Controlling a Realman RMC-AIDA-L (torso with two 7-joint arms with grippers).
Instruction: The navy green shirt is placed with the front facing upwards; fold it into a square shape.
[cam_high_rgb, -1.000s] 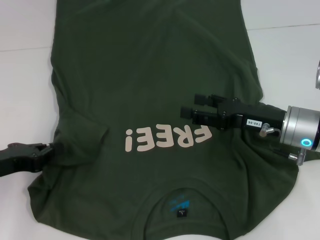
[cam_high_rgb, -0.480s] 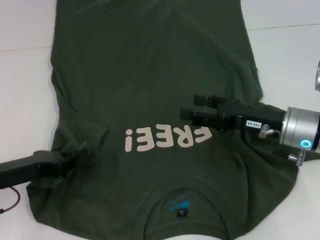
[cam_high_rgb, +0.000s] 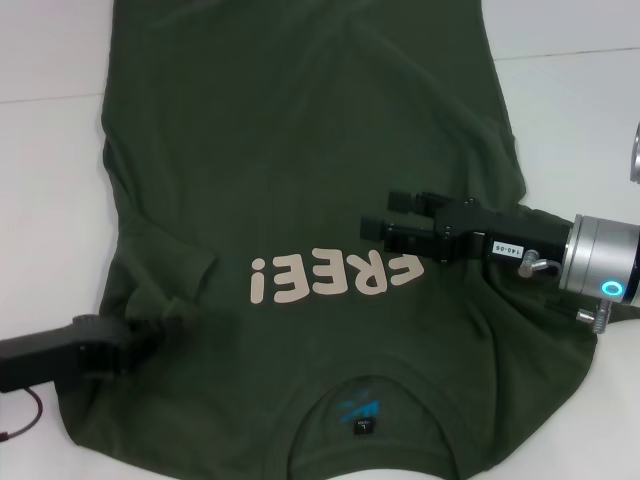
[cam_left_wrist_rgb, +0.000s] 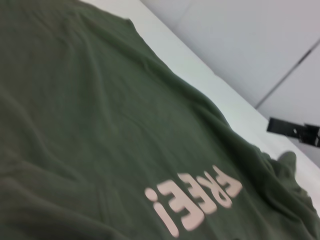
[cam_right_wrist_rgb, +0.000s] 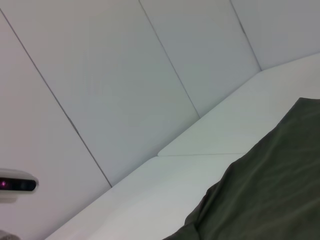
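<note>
Head view: navy green shirt (cam_high_rgb: 310, 200) flat on white surface (cam_high_rgb: 50, 200), front up. Left end effector (cam_high_rgb: 140, 343) at left sleeve, bunched cloth there, closure can't tell. Right end effector (cam_high_rgb: 385, 228) over chest, fingers look narrow, empty. Judged: sleeve fold-in starting; next needs secure pinch, carry inward.
Left wrist: shirt, beige lettering (cam_left_wrist_rgb: 192, 200).
Right wrist: shirt edge only. No containers

A white table (cam_high_rgb: 50, 200) carries the shirt (cam_high_rgb: 300, 150), spread flat with its letters up, collar at the near edge, hem toward the far edge.
</note>
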